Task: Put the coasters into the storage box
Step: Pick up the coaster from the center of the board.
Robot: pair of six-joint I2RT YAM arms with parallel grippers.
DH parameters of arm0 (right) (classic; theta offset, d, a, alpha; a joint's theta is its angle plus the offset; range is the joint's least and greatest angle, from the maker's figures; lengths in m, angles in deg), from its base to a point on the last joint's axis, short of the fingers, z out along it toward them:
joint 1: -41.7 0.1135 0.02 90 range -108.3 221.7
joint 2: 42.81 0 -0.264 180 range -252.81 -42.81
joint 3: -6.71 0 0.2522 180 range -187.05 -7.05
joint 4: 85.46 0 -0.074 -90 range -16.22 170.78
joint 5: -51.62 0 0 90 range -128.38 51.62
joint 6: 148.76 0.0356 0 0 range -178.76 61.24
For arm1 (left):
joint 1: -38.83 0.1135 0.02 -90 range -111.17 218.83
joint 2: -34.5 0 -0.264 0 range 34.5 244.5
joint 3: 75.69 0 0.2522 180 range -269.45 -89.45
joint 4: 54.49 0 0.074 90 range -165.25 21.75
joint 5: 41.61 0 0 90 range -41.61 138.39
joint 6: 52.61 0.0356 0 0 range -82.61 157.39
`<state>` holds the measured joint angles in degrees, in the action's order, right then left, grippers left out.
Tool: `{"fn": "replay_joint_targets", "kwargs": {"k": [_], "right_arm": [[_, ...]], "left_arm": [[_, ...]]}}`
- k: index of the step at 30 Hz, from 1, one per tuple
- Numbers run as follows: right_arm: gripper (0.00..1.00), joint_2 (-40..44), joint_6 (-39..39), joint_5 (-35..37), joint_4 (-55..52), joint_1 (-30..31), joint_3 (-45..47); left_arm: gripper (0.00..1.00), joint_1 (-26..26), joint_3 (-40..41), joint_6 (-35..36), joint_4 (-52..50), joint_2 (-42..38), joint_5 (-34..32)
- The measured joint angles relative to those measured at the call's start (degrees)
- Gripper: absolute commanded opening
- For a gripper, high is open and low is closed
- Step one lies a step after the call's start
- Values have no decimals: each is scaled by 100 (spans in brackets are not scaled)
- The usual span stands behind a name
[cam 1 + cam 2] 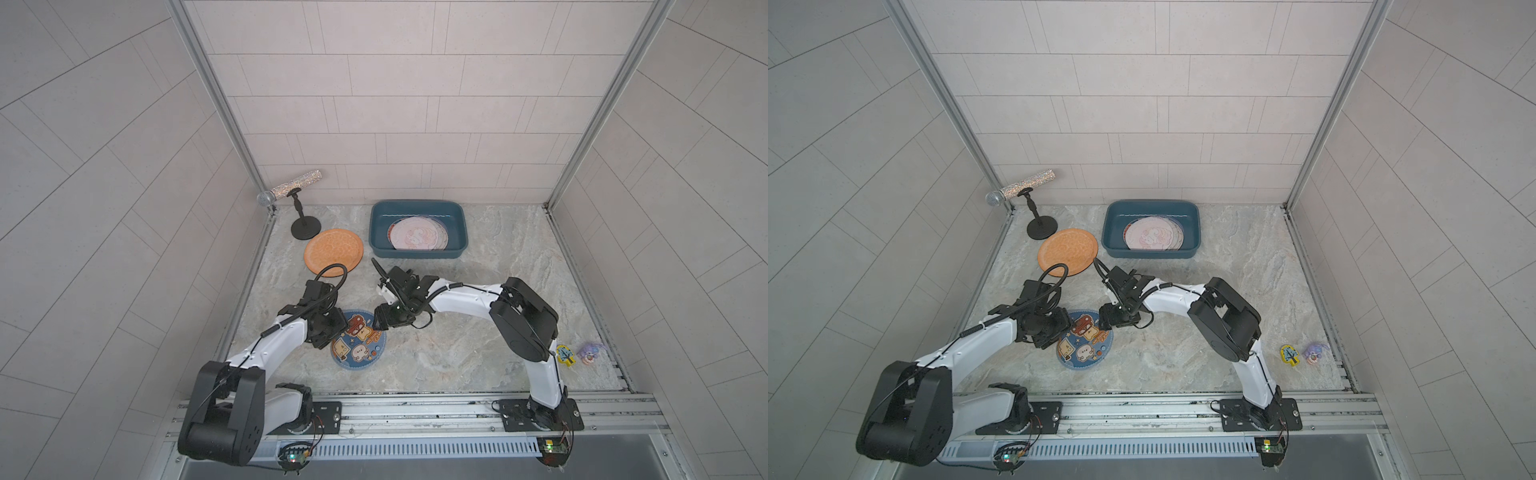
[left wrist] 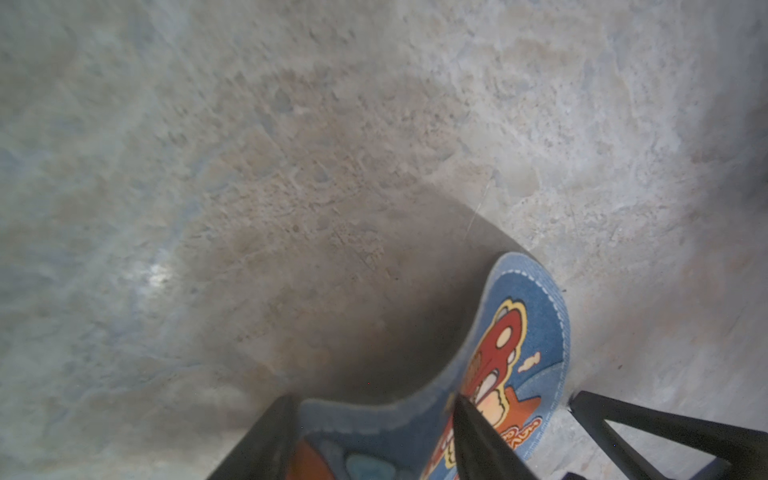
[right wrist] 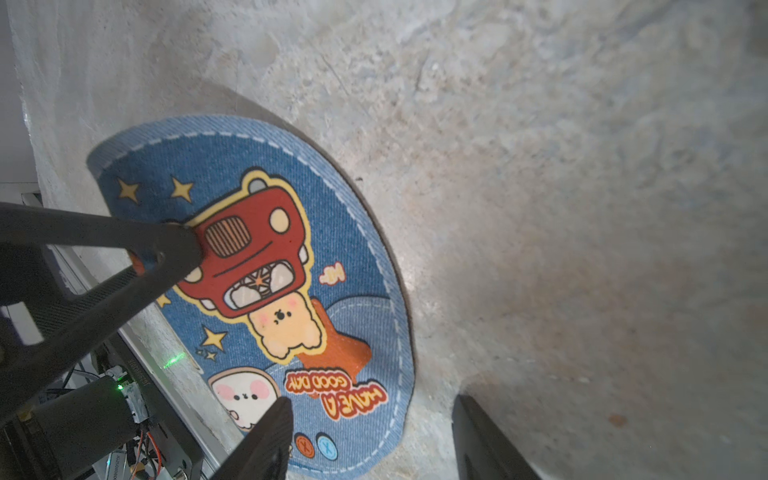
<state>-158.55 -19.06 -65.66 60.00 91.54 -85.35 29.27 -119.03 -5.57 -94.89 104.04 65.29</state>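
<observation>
Two grippers meet at the round blue cartoon-print coaster (image 1: 358,340) well in front of the dark teal plastic storage box (image 1: 457,224): the left gripper (image 2: 374,436) pinches its curled edge, the right gripper's (image 3: 370,436) parted jaws straddle its opposite rim.

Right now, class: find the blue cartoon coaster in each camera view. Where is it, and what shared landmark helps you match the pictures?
Top views: blue cartoon coaster lies on the table near the front, between both grippers.
Left wrist view: coaster at lower right, its edge curled up between the left gripper fingers.
Right wrist view: coaster fills left of centre.
Shared landmark: the red car print.
</observation>
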Motion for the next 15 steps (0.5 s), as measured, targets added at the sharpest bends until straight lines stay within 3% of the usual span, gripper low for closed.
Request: {"fn": "replay_joint_targets", "kwargs": {"k": [4, 15], "right_arm": [[64, 2, 9, -4, 46, -2, 26], [66, 503, 96, -81, 302, -332, 745]], "left_arm": [[34, -24, 61, -17, -76, -50, 4], [1, -59, 66, -103, -586, -374, 44]]}}
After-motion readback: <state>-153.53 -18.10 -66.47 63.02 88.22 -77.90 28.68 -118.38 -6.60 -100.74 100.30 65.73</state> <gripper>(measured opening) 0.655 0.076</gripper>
